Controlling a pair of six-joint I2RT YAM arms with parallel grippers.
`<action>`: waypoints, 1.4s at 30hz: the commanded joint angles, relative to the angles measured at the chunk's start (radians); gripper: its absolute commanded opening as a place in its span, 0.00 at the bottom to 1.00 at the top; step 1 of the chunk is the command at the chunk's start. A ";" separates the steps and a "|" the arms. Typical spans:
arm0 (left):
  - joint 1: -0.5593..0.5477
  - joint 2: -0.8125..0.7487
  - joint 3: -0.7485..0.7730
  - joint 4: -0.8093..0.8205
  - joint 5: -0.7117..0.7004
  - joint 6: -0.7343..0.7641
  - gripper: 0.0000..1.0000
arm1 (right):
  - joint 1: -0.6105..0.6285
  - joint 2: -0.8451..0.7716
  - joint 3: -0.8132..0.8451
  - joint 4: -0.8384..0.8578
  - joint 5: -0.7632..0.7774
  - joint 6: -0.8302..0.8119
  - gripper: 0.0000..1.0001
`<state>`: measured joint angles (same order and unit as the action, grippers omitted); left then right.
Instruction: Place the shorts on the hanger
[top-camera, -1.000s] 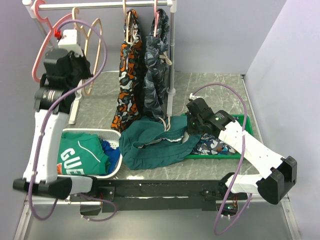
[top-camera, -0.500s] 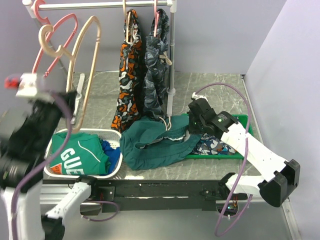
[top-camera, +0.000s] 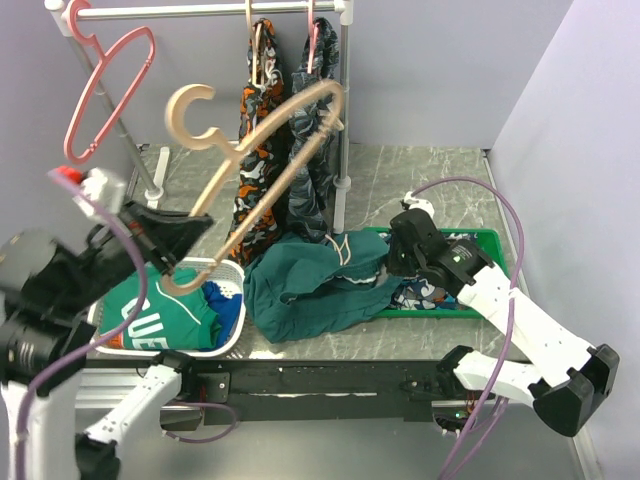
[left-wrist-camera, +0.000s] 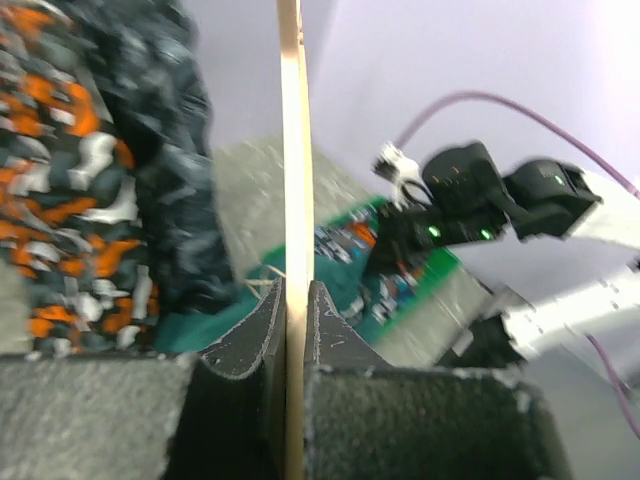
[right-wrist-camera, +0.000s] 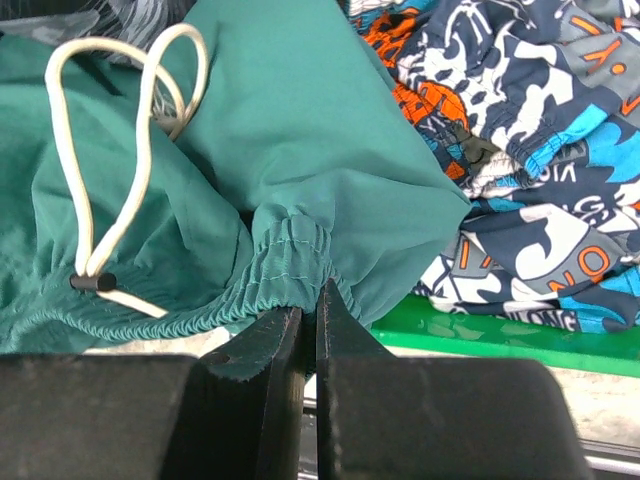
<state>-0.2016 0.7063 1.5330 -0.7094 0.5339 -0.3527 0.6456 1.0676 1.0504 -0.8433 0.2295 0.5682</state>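
Left hand (left-wrist-camera: 296, 302) clamps hanger (top-camera: 270, 130), right hand (right-wrist-camera: 308, 300) clamps shorts (right-wrist-camera: 290, 130) by tray (right-wrist-camera: 480, 336) holding patterned clothes (right-wrist-camera: 540, 150).

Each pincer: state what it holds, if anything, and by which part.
Left pincer clamps the tan hanger on its frame rod, near a rounded corner. Right pincer pinches the teal shorts at the gathered elastic waistband.

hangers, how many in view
4: the hanger clamped in the left gripper, a pink hanger on the rail at left, two more on it carrying orange shorts and grey shorts; others may be hidden.
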 joint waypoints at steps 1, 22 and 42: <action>-0.174 0.088 0.038 -0.004 -0.099 0.040 0.01 | 0.005 -0.038 -0.030 0.055 0.057 0.068 0.05; -0.766 0.145 -0.063 -0.196 -0.589 0.115 0.01 | -0.055 0.101 -0.035 0.109 0.065 0.065 0.04; -0.771 0.131 -0.189 -0.326 -0.413 0.123 0.01 | -0.090 0.155 0.071 0.061 0.038 0.015 0.00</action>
<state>-0.9676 0.8204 1.3426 -1.0798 0.1310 -0.2333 0.5644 1.2362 1.0698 -0.7807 0.2623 0.6033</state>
